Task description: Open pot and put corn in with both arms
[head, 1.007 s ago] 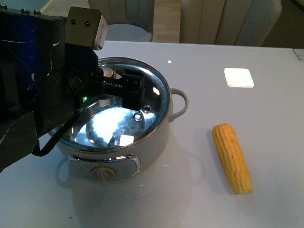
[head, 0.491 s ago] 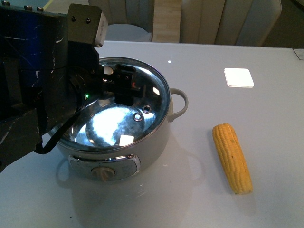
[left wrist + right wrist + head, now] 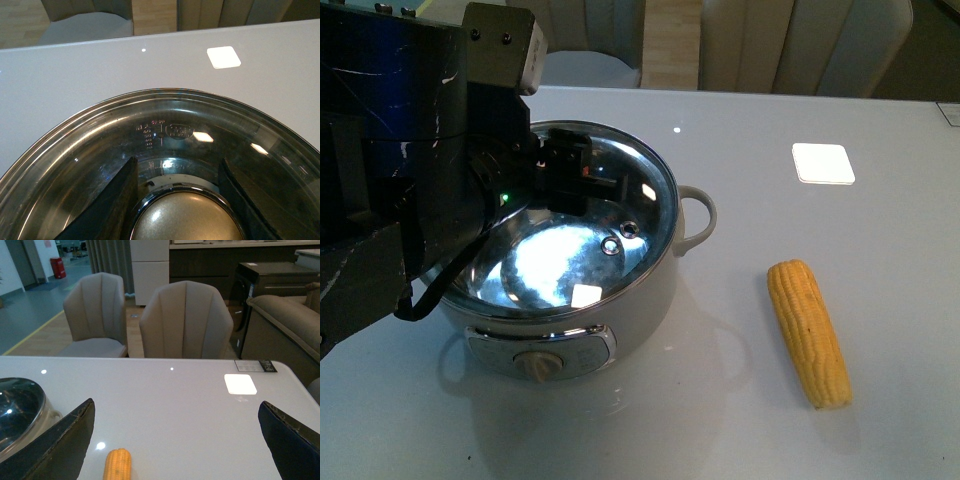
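Note:
The cream-white pot [image 3: 650, 300] stands left of centre on the table, its glass lid [image 3: 620, 215] on it. My left gripper [image 3: 563, 170] reaches over the lid from the left and is shut on the lid's metal knob [image 3: 187, 220], which shows between the two dark fingers [image 3: 112, 205] in the left wrist view. The yellow corn cob [image 3: 808, 331] lies on the table to the right of the pot, apart from it. In the right wrist view its tip [image 3: 118, 465] shows between the wide-open fingers [image 3: 62, 440] of my right gripper [image 3: 177, 445], which is empty.
The white table [image 3: 880, 250] carries bright light reflections, one square [image 3: 822, 163] at the back right. Beige chairs [image 3: 185, 322] stand behind the far edge. The pot's side handle [image 3: 698, 218] points toward the corn, and its dial [image 3: 537, 364] faces me.
My left gripper has stayed almost in place over the lid and closed in over the knob. The pot, lid and corn have not moved.

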Motion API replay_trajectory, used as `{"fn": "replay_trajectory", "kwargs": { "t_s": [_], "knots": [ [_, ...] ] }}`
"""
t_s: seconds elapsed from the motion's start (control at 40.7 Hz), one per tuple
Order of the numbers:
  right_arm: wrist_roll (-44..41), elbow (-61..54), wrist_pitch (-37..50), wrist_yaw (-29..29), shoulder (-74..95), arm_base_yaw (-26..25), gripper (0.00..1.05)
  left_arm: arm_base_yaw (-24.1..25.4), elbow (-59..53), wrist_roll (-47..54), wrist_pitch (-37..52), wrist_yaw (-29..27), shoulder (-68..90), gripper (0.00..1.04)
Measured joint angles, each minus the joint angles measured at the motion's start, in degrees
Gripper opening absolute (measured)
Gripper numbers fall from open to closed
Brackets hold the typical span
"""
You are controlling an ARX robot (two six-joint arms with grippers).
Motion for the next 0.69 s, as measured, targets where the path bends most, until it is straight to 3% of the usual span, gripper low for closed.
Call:
{"fn": "replay_trajectory", "kwargs": {
  "t_s": [0.688],
  "knots": [
    [0.0, 0.0, 0.0, 0.0, 0.0, 0.0, 0.96, 0.3, 1.3, 1.6, -6.2, -1.2, -9.2, 0.42]
  ]
}}
